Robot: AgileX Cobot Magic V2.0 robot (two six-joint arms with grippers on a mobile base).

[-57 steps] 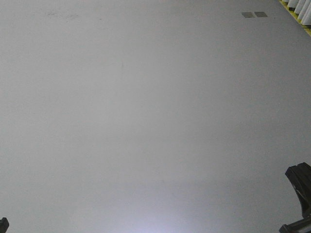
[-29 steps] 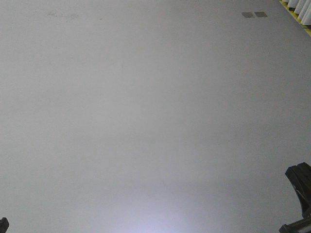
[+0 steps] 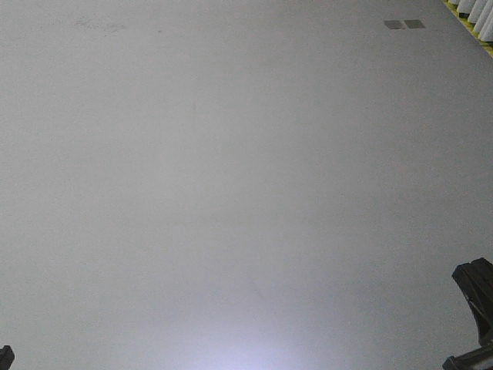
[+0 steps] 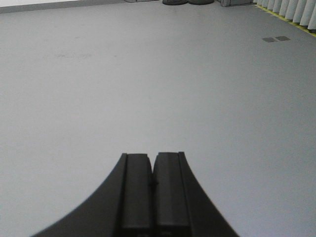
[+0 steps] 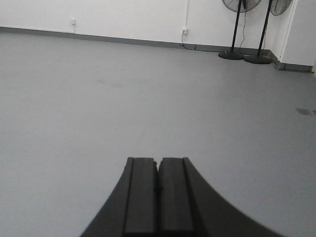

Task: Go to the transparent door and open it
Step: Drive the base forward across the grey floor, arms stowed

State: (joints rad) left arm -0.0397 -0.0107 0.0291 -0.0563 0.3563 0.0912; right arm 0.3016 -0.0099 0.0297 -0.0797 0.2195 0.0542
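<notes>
The transparent door is out of view in every frame. My left gripper point(image 4: 153, 157) is shut, its two dark pads pressed together with nothing between them, pointing over bare grey floor. My right gripper point(image 5: 158, 160) is likewise shut and empty above the floor. In the front view only a dark part of the right arm point(image 3: 476, 287) shows at the lower right edge, and a sliver of the left arm point(image 3: 5, 356) at the lower left corner.
Grey floor point(image 3: 231, 185) fills the front view, with two small dark floor plates point(image 3: 404, 24) far right. White pleated panels point(image 3: 477, 14) and a yellow line stand at the top right. Two pedestal fans point(image 5: 237, 29) stand by the white wall point(image 5: 123, 17).
The floor plates and faint floor marks have shifted very slightly down in the front view. Both arms look unmoved.
</notes>
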